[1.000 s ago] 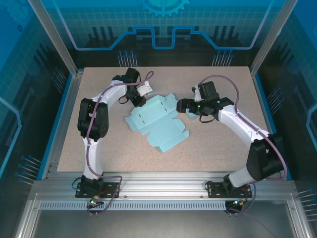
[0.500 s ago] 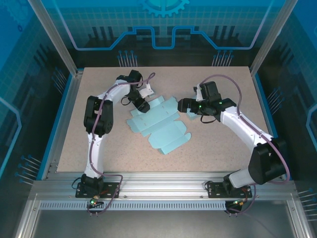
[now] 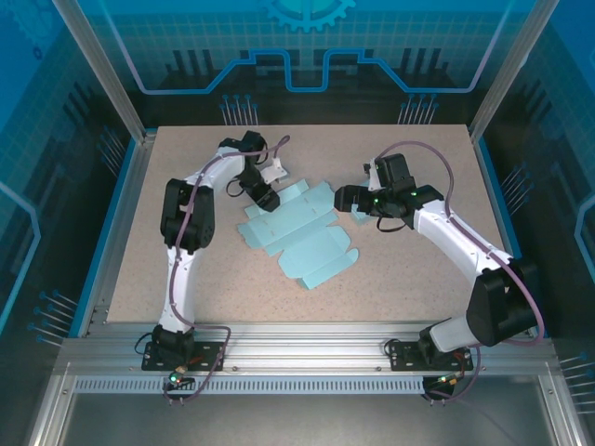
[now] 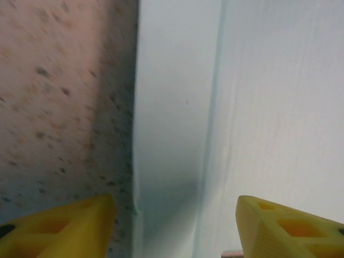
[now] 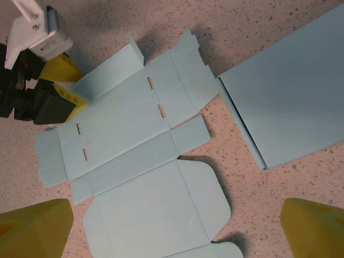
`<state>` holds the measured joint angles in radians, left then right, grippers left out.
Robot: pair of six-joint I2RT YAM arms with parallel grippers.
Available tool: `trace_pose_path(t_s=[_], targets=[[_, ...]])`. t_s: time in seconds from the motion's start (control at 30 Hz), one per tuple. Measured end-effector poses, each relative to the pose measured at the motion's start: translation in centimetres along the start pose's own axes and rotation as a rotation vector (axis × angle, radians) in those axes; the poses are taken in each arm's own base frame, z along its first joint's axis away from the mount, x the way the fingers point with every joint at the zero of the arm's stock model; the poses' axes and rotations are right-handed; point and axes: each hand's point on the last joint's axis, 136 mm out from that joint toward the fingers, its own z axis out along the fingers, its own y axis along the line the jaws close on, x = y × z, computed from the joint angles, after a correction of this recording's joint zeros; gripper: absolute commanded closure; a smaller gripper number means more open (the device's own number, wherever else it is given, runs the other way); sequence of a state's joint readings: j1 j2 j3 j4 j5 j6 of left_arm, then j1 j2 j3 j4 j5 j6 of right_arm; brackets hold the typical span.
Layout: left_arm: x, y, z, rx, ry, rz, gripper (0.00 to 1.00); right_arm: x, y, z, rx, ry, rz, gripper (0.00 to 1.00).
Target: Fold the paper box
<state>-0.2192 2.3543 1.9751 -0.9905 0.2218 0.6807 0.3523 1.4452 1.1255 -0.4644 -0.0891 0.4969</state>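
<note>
We'd pinch the light, floppy paper box blank (image 3: pixel 297 234) at its edge flap (image 4: pixel 172 107) (creases give easily), where our left pincer (image 3: pixel 266 198) stands parted, right pincer (image 3: pixel 345 200) wide.

- Overhead view: bright, even light from above on the table (image 3: pixel 390 269).
- Shadows are short and soft — a thin dark rim under the raised flaps of the paper box (image 5: pixel 145 134).
- Left wrist view: very close and soft, the speckles smeared, the left arm's fingers (image 4: pixel 59 228) out of focus.
- Right wrist view: sharp in the middle — the right arm's fingers (image 5: pixel 32 228) blur at the lower corners.
</note>
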Motion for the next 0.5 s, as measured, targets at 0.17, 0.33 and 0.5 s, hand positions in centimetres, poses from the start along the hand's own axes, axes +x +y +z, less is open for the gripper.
trace_pose_path(t_s=[0.17,0.33,0.5], targets=[[1.4,0.1,-0.2,0.026,0.035,-0.035,0.53,0.0,-0.1,0.0,0.004,-0.002,0.0,0.0],[2.1,0.1,-0.4,0.044,0.051,-0.057,0.68,0.0,-0.1,0.0,0.005,-0.002,0.003,0.0],[2.1,-0.1,-0.2,0.056,0.045,-0.058,0.91,-0.1,-0.2,0.0,0.011,-0.004,0.005,0.0]])
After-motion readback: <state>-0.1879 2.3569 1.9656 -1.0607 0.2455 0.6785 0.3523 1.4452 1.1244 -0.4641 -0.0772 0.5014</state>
